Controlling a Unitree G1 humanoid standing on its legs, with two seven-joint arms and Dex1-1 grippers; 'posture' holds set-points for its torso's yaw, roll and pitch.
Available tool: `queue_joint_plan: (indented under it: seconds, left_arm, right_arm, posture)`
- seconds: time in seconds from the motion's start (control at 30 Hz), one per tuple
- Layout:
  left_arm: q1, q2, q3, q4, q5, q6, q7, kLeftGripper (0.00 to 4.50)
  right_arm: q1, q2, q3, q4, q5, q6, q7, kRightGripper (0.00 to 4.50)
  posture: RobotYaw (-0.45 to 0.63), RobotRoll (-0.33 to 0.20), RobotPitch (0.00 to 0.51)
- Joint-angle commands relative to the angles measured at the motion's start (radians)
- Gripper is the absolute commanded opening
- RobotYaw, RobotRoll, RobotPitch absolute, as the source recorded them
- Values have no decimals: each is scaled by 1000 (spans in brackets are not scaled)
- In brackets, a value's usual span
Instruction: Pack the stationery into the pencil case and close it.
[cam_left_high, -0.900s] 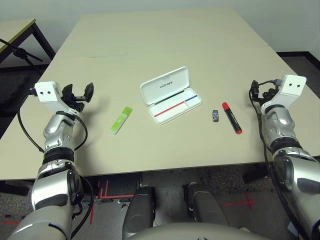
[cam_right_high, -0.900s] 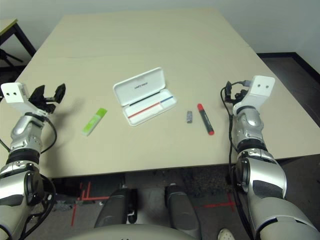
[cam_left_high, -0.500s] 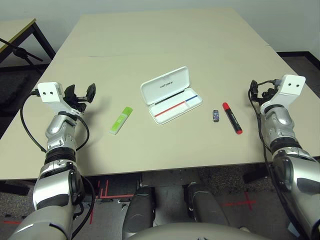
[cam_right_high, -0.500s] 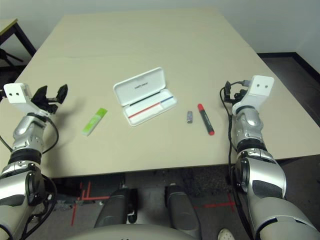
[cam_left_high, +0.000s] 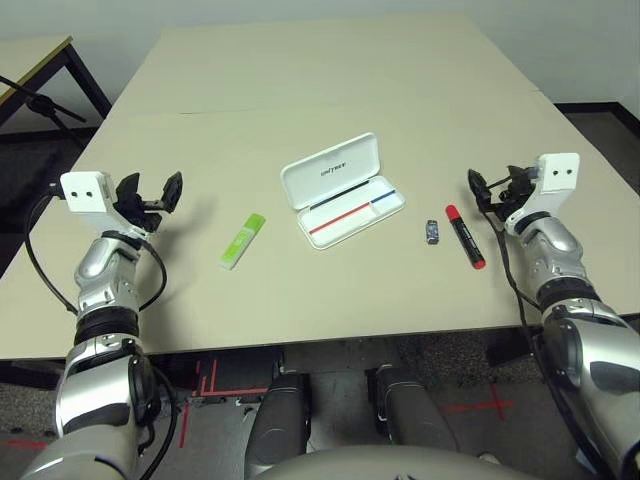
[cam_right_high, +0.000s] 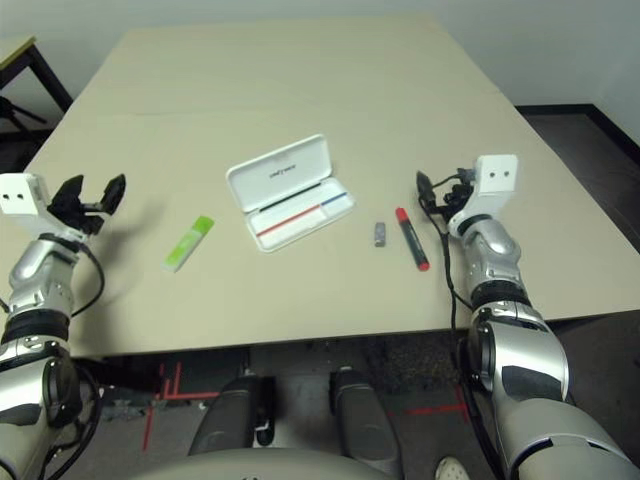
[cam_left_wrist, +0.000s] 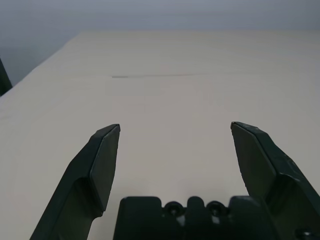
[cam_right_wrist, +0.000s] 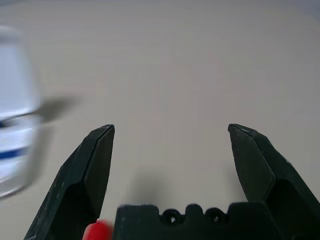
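Pencil case (cam_left_high: 342, 189) open at mid-bench, white, hinged lid laid back toward the far side, red and blue stripe visible in the near tray. Beige bench (cam_left_high: 330, 90) beneath everything.

Lime-green and white bar (cam_left_high: 243, 241) flat on the bench, left of the case and slightly nearer, lying apart from it. Tiny dark blue-grey block (cam_left_high: 431, 232) right of the case, just beside the red marker (cam_left_high: 463, 235), not touching it as far as can be told. Marker lying lengthwise, red cap toward the far end, black body toward the near edge.

Left pincer (cam_left_high: 150, 192) off to the left side, raised above the bench, fingers (cam_left_wrist: 102, 162) spread wide, gripping nothing. Green bar well apart from it, to its right and a little nearer. Bare bench surface between the fingers in the left wrist view.

Right pincer (cam_right_high: 432, 189) on the right, aimed toward the far side, fingers (cam_right_wrist: 95, 165) spread wide, empty. Marker near it, just left of and below the fingertips; a red tip (cam_right_wrist: 97, 232) visible at the base of the fingers in the right wrist view, blurred white case (cam_right_wrist: 15, 110) beyond. No contact with the marker visible.
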Motion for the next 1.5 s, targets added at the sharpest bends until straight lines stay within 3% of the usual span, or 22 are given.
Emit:
queue_joint_plan:
  seconds: [0.03,0.37,0.67,0.9,1.5]
  left_arm:
    - [67,-3,-42,-145,-18,78,-63,4490]
    - [241,14,-203,-646,-67,382,-174,4490]
    - [231,26,-445,-949,-41,700,-170,4490]
    - [200,37,-561,-982,32,771,-153,4490]
    - [113,-53,-702,-855,144,749,-166,4490]
  right_arm:
    - [42,-47,54,-90,9,86,181,4500]
    - [110,-137,137,-278,8,267,401,4500]
    - [125,-157,158,-291,-13,272,408,4500]
    - [139,-165,160,-276,-30,246,403,4500]
    - [152,-160,166,-234,-52,183,385,4500]
  posture:
    - [9,0,112]
    - [17,0,123]
    - [2,0,124]
    - [-11,0,131]
    - [-43,0,151]
